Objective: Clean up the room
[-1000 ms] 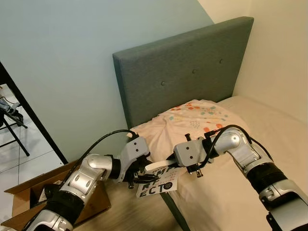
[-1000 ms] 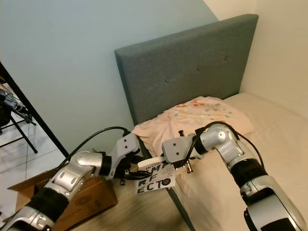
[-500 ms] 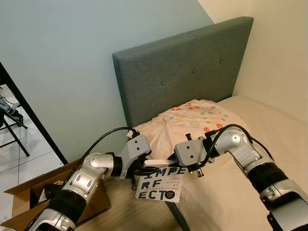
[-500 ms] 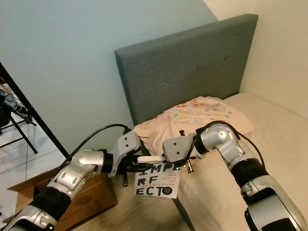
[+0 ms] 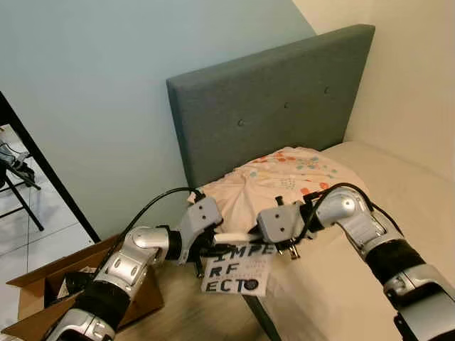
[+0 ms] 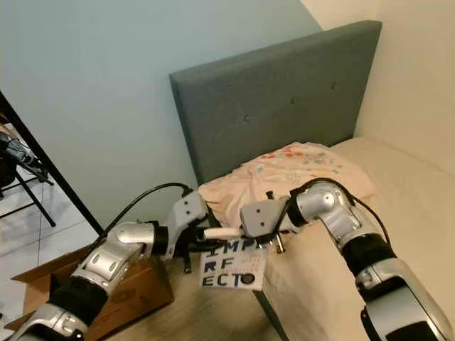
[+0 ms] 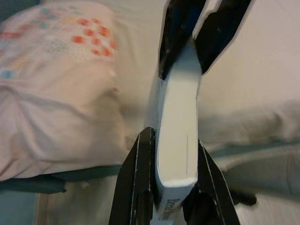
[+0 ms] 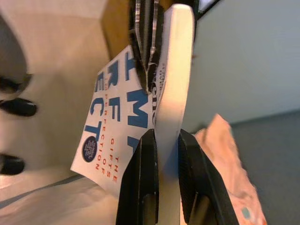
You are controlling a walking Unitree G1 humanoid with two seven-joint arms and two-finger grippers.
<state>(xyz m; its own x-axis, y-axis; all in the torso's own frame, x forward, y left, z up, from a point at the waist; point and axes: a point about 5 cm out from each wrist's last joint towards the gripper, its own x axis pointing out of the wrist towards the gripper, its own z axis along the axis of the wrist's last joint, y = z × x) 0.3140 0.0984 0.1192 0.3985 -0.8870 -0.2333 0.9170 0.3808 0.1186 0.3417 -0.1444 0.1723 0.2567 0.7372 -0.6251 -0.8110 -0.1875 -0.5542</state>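
Book cover has swung up since half a second ago; both grippers remain clamped.
Left gripper [image 5: 210, 243] pinches one end of the white book [image 5: 238, 268], right gripper [image 5: 250, 236] the other; the book hangs between them, beside the bed [image 5: 398, 186] edge, below the floral pillow [image 5: 284, 174].

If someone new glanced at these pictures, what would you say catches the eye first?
The white book with big dark letters on its cover, held in the air just off the bed's corner, with the left gripper and the right gripper both clamped on it from opposite sides. Behind it rises the grey headboard, with a spotted pillow at its foot. A cardboard box sits on the floor under the left arm.
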